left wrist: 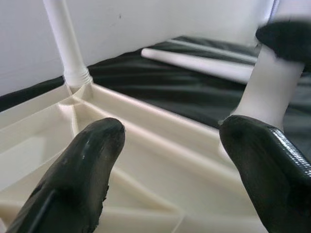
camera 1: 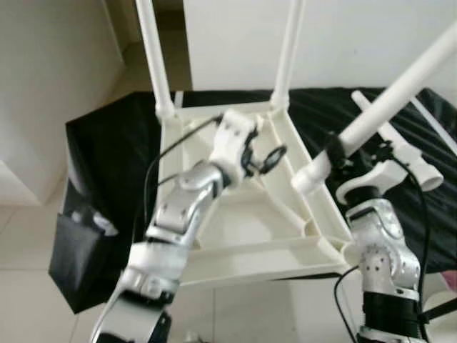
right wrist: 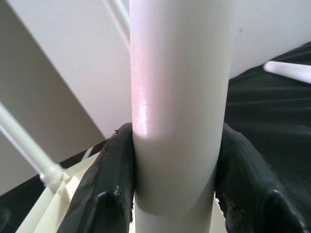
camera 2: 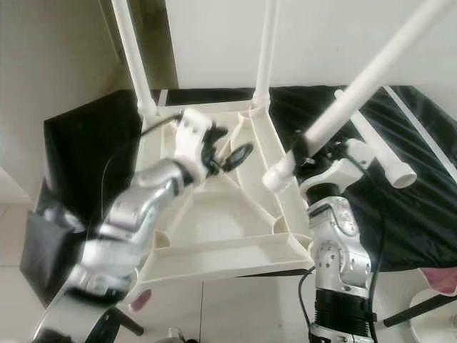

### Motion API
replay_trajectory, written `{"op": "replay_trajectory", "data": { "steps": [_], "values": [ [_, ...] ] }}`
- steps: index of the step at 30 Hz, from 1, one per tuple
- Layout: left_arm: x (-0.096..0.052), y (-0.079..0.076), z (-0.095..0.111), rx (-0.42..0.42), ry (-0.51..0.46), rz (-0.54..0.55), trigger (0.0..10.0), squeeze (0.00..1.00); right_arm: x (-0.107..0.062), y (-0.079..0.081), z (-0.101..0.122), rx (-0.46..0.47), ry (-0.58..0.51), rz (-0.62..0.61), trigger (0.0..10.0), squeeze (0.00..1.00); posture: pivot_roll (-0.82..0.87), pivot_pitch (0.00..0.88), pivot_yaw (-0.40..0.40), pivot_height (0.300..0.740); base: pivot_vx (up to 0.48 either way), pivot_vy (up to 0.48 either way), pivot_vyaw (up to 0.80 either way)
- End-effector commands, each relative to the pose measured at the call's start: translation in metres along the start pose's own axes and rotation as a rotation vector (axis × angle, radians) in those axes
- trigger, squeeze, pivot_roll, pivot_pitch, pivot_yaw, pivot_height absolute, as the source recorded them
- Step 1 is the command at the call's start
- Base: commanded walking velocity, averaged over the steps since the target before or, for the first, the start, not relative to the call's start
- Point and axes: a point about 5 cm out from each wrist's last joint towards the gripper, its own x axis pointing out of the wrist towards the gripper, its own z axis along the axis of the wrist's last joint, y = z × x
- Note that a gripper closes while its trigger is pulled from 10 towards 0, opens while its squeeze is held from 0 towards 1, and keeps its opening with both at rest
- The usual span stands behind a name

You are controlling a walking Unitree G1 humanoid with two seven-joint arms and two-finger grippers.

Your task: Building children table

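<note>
Lying upside down on a black cloth [camera 1: 107, 150], the cream plastic tabletop [camera 1: 243, 250] shows its ribbed underside, with raised rims around the edges and diagonal braces meeting near the middle. Two white tubular legs stand upright in the sockets at its two far corners: the far-left leg [camera 1: 151, 50] and the far-right leg [camera 1: 289, 46]. A third white leg [camera 1: 385, 107] is held slanted above the near-right corner of the tabletop, its lower end hanging just over the right rim and not seated in a socket. The right gripper [right wrist: 175, 184] is clamped on this leg, one black finger pressed to each side of the tube. The left gripper [left wrist: 170, 160] hovers over the middle of the underside with its fingers [left wrist: 87, 165] spread wide apart and nothing between them; one of its black fingers hangs above the centre braces. A fourth white leg [camera 2: 378, 153] lies flat on the cloth beyond the tabletop's right edge, with a flat white strip [camera 2: 421, 128] lying farther right. The cloth covers a low surface whose near edge the tabletop overhangs slightly. A white wall [camera 1: 357, 36] rises behind the far edge, pale floor tiles [camera 1: 28, 293] show below at the left, and a pink object [camera 2: 439, 279] sits at the cloth's near-right corner.
</note>
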Motion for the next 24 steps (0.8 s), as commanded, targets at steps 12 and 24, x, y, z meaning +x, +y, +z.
{"op": "replay_trajectory", "data": {
  "steps": [12,24],
  "values": [
    [-0.023,-0.025,-0.03,0.152,0.096,-0.26,10.0,0.0,0.002,0.002,0.008,-0.069,-0.027,-0.037,10.0,0.0,0.04,0.0,0.005,0.74,0.0,0.0,0.0],
    [-0.03,-0.041,-0.038,0.11,0.105,-0.383,10.0,0.0,0.001,0.015,0.011,-0.298,-0.023,0.045,10.0,0.0,0.03,0.0,0.009,0.74,0.0,0.0,0.0]
  ]
}}
